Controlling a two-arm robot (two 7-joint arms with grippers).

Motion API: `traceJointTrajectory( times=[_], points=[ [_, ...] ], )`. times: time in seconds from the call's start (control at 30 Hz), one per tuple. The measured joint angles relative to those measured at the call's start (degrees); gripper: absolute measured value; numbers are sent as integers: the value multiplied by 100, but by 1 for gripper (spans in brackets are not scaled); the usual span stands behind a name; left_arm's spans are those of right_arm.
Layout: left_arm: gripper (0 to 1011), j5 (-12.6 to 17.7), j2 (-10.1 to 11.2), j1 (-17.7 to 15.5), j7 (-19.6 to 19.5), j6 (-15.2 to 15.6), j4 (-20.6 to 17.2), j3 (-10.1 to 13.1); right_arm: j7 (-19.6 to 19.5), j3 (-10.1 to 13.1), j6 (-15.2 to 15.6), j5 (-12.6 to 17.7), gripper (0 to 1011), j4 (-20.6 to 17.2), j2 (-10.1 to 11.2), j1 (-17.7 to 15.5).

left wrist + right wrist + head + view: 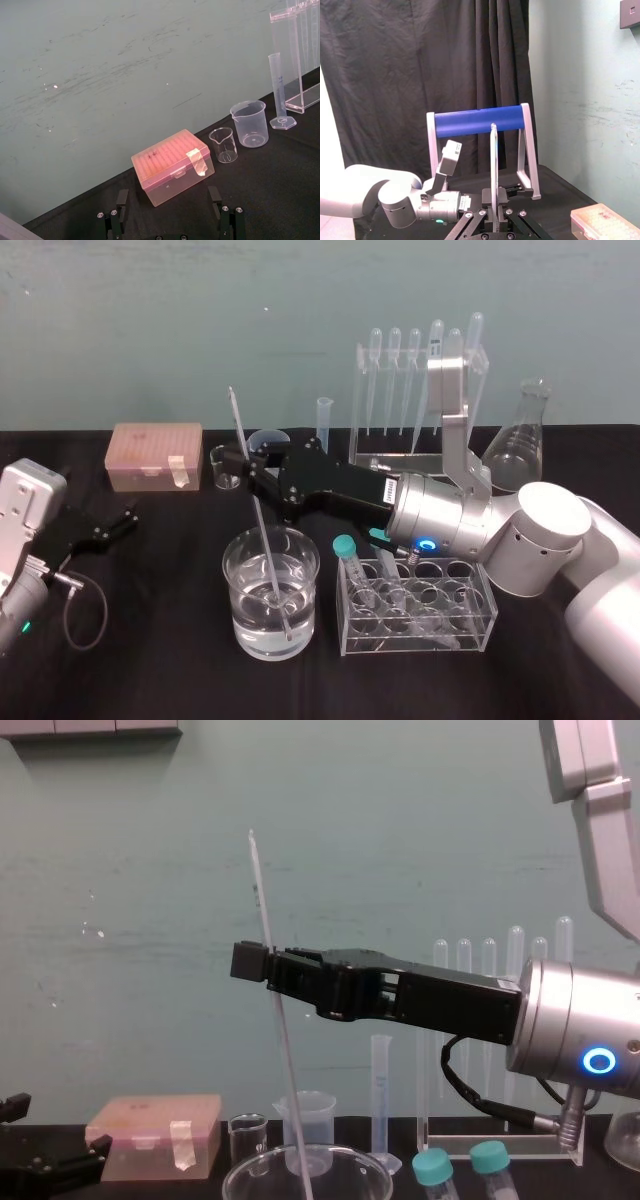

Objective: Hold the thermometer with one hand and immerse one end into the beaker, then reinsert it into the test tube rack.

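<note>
Thermometer [260, 515] leans in the water-filled beaker [305, 590] at the 6 o'clock side of the table [150, 660], its top tipped toward 11 o'clock. The right arm [440, 515] reaches in level from 3 o'clock. The right gripper [243, 455] is clamped on the rod's upper part, above the beaker. The left gripper [128, 515] rests at 9 o'clock, opened wide and holding nothing. The test tube rack [395, 458] stands at 1 o'clock, partly hidden behind the arm. The red tip is too small to make out. The chest view cuts the beaker off below its rim, while the head view shows the submerged end.
</note>
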Motion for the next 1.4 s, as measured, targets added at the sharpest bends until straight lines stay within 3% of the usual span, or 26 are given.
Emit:
traceJointTrajectory(
  times=[1.4],
  points=[
    [1008, 0, 0, 0, 0, 0, 0, 0, 21, -14, -2, -11, 53, 118, -51, 66]
  ],
)
